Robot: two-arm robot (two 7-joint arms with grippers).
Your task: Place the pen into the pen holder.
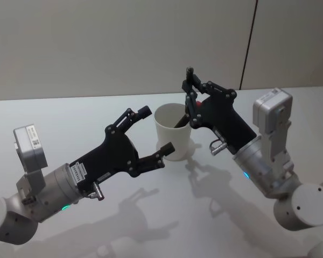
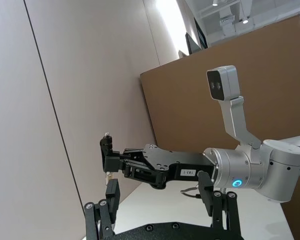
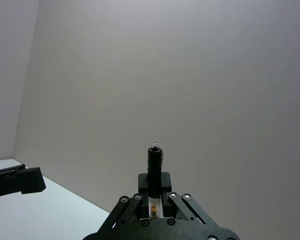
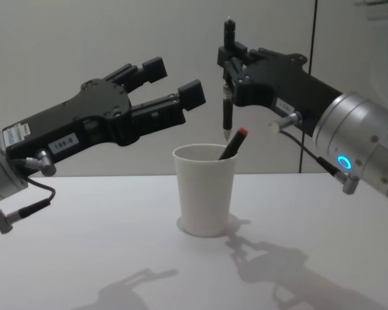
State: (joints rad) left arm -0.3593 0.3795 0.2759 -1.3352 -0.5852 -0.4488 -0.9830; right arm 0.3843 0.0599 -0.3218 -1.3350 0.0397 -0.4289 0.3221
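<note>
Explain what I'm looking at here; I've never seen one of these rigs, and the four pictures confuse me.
This is a robot with two arms, each ending in a black two-fingered tool. One picture looks down from its head, one looks across the white table from its chest, and the other two come from cameras on each wrist. On the table stands a white paper cup used as a pen holder, and a red-capped pen already leans inside it. The right tool is shut on a dark pen, held upright with its tip just above the cup's mouth. The left tool is open, holds nothing, and hovers beside the cup without touching it.
</note>
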